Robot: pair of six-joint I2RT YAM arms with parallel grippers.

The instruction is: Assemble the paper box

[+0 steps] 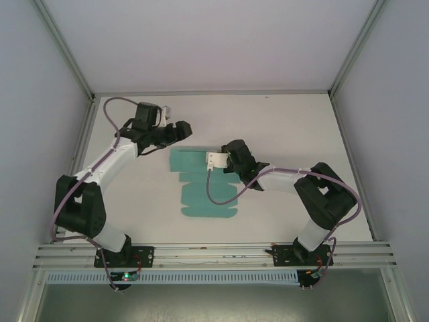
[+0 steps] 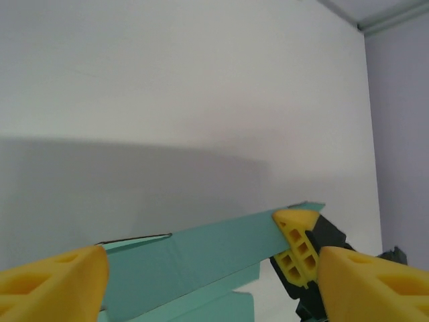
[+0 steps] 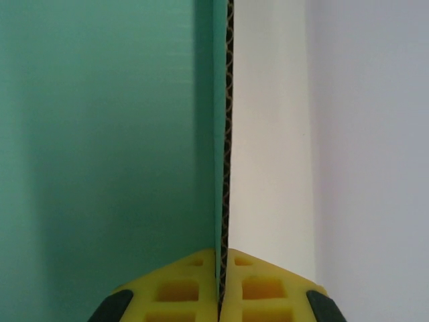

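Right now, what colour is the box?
Teal green. The box shows best in the top view.

Paper box (image 1: 201,194) on the table (image 1: 288,127)

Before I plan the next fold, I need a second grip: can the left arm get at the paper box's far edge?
Probably yes. The left gripper hangs open right by the far edge of the paper box, with nothing between them; the right gripper pinches it further right.

White table (image 1: 281,121), pale walls (image 1: 33,100), aluminium frame rails (image 1: 214,249), soft even light.
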